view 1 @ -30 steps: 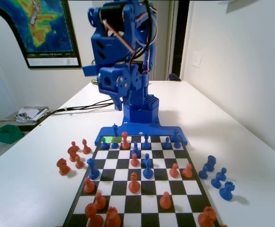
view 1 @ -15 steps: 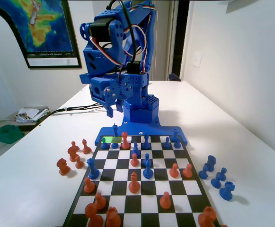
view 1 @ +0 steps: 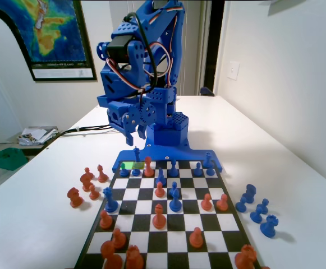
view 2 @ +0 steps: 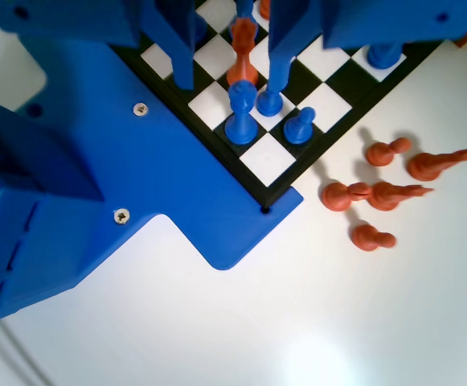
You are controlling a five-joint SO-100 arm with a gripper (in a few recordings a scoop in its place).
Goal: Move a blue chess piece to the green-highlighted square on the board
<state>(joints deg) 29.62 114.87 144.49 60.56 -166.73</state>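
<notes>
White table (view 1: 297,168); blue arm hunched over board (view 1: 151,224) far-left corner, gripper (view 2: 231,76) spread apart, empty, pointing down.

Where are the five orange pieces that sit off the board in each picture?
Fixed view: the five orange-red pieces stand on the white table at the left of the picture, just beside the board, near its far-left corner.
Wrist view: the same five are at the right of the picture, on the table beside the board's corner.
Shared landmark: that board corner, nearest the blue arm's base.
</notes>
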